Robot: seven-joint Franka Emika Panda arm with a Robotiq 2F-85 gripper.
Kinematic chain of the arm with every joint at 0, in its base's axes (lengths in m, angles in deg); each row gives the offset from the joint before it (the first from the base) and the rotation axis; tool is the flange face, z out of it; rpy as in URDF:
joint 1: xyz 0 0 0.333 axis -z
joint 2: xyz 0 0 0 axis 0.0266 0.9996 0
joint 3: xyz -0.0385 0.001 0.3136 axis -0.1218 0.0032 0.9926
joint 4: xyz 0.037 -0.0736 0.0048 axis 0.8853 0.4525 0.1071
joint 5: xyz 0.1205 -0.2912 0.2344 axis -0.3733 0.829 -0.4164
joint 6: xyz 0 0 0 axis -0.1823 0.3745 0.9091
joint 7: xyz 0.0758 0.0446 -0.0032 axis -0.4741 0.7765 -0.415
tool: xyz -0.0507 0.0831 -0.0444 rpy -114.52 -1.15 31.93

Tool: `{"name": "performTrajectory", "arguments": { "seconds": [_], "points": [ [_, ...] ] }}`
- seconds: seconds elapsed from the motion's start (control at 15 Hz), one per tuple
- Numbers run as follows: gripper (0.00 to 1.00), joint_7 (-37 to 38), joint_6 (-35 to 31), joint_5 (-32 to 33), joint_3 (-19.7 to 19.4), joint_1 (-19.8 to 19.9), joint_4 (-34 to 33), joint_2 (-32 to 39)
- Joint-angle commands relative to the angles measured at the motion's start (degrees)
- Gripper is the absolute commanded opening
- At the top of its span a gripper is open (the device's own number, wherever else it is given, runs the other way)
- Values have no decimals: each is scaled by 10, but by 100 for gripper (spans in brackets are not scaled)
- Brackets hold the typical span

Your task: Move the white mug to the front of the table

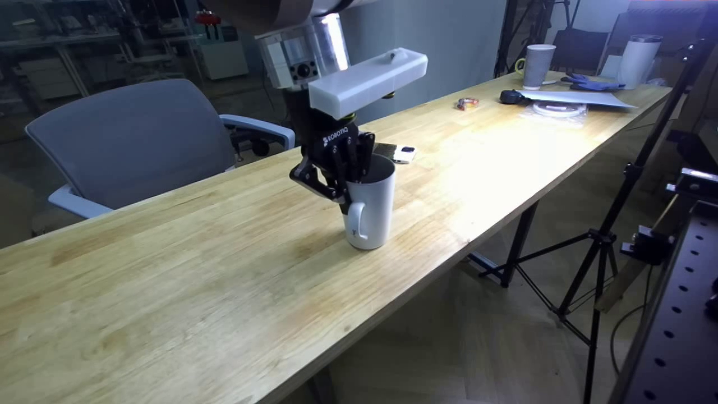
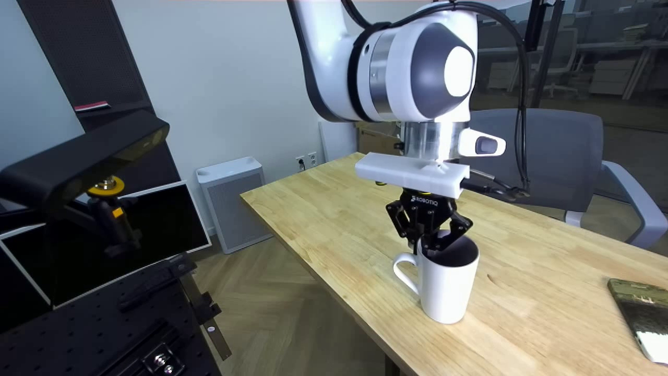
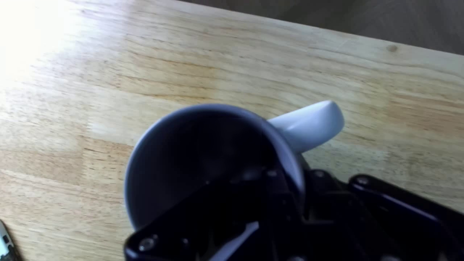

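The white mug (image 1: 379, 219) is tall with a dark inside and a side handle. It is about upright at the light-wood table (image 1: 185, 280), near its long edge, in both exterior views (image 2: 448, 292). I cannot tell if its base touches the wood. In the wrist view its handle (image 3: 311, 125) points to the upper right. My black gripper (image 1: 354, 189) straddles the mug's wall beside the handle. One finger is inside the mug and one outside, close against the wall (image 3: 295, 181). The fingertip inside is hidden in the dark interior.
A phone (image 1: 405, 154) lies beside the mug, also in an exterior view (image 2: 639, 313). Farther along are a small red item (image 1: 466, 103), papers (image 1: 578, 99), a patterned cup (image 1: 539, 64) and a white tumbler (image 1: 639, 62). A chair (image 1: 140, 146) stands at the table's long side.
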Motion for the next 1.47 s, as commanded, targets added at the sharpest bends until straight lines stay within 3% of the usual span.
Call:
{"name": "performTrajectory", "arguments": {
  "seconds": [0.0,0.33,0.4,0.47,1.07,1.4],
  "points": [
    [3,14,-3,-6,1,2,9,-12],
    [3,19,0,-1,-5,-2,6,-9],
    [36,19,1,0,-5,-3,5,-9],
    [36,23,0,4,-9,-6,4,-8],
    [97,53,58,37,-46,-27,-74,-7],
    [100,64,97,48,-46,-29,-125,-6]
  ]
}}
